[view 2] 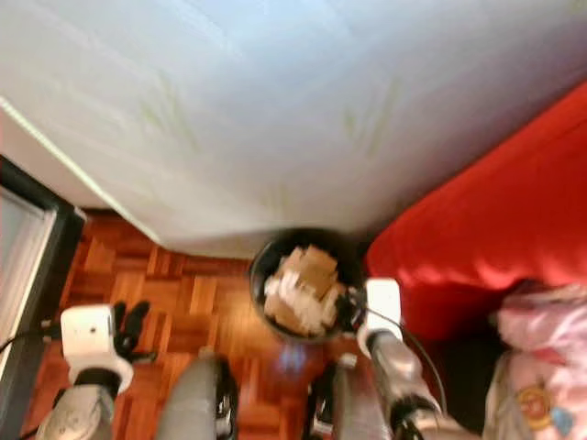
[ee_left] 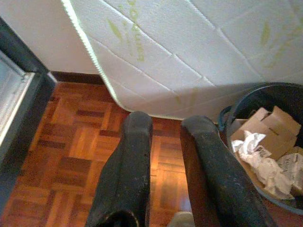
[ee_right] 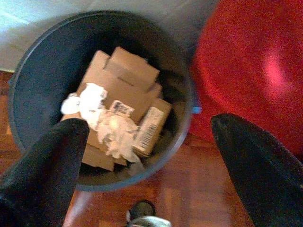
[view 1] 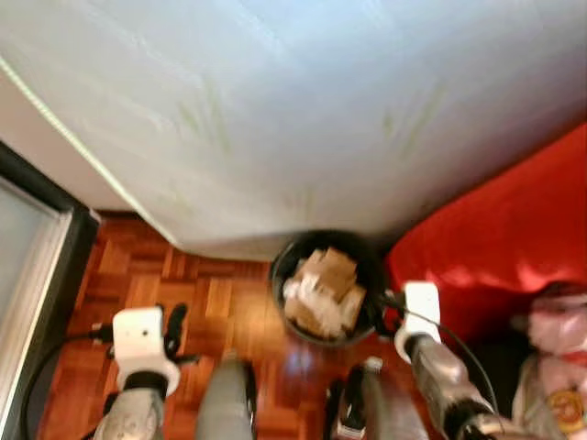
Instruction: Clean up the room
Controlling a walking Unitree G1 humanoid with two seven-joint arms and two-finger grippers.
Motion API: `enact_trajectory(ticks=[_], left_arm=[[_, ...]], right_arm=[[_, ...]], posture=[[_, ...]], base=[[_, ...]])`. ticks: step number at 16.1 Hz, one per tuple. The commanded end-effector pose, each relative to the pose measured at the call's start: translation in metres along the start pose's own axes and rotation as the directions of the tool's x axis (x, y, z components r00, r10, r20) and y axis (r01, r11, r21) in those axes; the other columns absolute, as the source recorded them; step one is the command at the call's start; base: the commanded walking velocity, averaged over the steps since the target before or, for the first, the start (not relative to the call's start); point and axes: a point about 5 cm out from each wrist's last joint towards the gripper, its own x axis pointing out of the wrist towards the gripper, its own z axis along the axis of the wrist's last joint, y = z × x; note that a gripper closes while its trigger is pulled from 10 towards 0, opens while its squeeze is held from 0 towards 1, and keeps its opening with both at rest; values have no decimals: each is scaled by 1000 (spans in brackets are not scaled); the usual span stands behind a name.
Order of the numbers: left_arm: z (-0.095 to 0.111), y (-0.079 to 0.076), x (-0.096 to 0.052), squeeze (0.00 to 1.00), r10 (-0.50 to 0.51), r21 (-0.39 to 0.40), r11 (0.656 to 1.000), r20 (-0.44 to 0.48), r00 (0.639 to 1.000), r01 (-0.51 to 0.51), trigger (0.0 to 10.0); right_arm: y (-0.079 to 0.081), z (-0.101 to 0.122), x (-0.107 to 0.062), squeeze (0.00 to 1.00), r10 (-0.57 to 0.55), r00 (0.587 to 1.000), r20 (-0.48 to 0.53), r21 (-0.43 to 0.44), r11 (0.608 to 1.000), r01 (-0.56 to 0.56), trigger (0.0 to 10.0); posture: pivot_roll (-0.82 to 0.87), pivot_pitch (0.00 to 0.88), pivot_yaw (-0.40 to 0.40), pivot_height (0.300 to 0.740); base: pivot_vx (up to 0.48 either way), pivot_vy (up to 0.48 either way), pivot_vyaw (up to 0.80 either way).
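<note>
Parquet floor (view 1: 138,275) runs under a leaning white mattress (view 1: 303,119); just before it stands the black bin (view 1: 286,266) of cardboard and crumpled paper (light, stiff-walled, probably best gripped by its rim). Right claw (ee_right: 151,156) hangs spread wide over it; left claw (ee_left: 165,170) hovers nearly closed, empty.

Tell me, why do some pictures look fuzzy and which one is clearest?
Both eye views are smeared with blur, so the bin looks soft. The left wrist view is sharpest: mattress print shows. The right wrist view blurs slightly, with glare on the red cushion.
</note>
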Motion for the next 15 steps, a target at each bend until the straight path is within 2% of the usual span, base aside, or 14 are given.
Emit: enact_trajectory(ticks=[1, 3, 5, 6, 8, 11, 15], left_arm=[[-18, 7, -2, 0, 17, 6, 1000, -56, 998, -17, 10000], [-35, 13, 6, 0, 34, 3, 999, -102, 994, -34, 10000], [-61, 18, 13, 0, 47, -9, 999, -184, 982, -50, 10000], [-81, 21, 18, 0, 55, -23, 998, -259, 964, -63, 10000], [-95, 23, 22, 0, 58, -28, 997, -312, 948, -70, 10000], [-125, 20, 26, 0, 27, -6, 999, -449, 893, -33, 10000], [-143, 15, 23, 0, 13, 4, 1000, -541, 841, -13, 10000]], right_arm=[[-6, -16, -6, 0, -15, 999, -50, 0, 1000, 15, 10000], [-11, -24, -10, 0, -33, 996, -81, 0, 999, 33, 10000], [-15, -35, -15, 0, -53, 992, -115, 1, 999, 53, 10000], [-17, -44, -19, 0, -60, 988, -142, 0, 998, 61, 10000], [-18, -50, -22, 0, -70, 984, -162, 7, 997, 72, 10000], [-20, -64, -28, 0, -105, 970, -220, 50, 992, 119, 10000], [-24, -79, -37, 0, -134, 950, -284, 58, 986, 156, 10000]], posture=[[244, 189, -23, 732], [228, 108, -26, 732], [215, 20, -32, 732], [206, 0, -31, 732], [196, 0, -28, 732], [161, 0, 4, 732], [123, 0, 17, 732]], base=[[0, 0, 0], [0, 0, 0], [0, 0, 0], [0, 0, 0], [0, 0, 0], [0, 0, 0], [0, 0, 0]])
